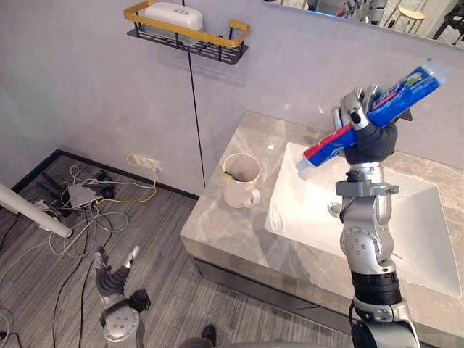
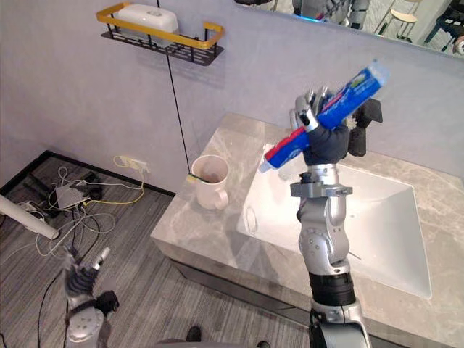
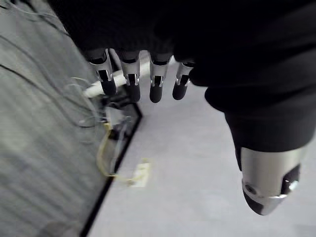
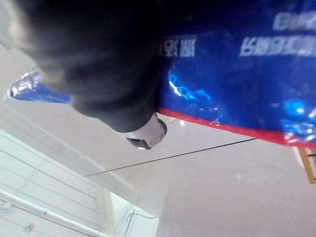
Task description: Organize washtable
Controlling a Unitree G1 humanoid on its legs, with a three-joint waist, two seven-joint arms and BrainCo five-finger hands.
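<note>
My right hand [image 1: 368, 134] is raised above the white sink [image 1: 413, 239] and is shut on a blue and red toothpaste tube [image 1: 377, 109]. The tube slants, its white cap pointing down toward the cup and its flat end up to the right; it shows close up as a blue surface [image 4: 237, 64] in the right wrist view. A cream cup [image 1: 241, 180] with a toothbrush inside stands on the grey marble counter [image 1: 232, 232] left of the sink. My left hand [image 1: 114, 279] hangs low over the floor with fingers [image 3: 131, 79] straight, holding nothing.
A black and gold wall shelf [image 1: 187, 32] carries a white box [image 1: 174, 14], with a thin black seam in the wall running below it. Cables and a power strip [image 1: 83, 192] lie on the floor. A mirror [image 1: 391, 14] runs above the counter.
</note>
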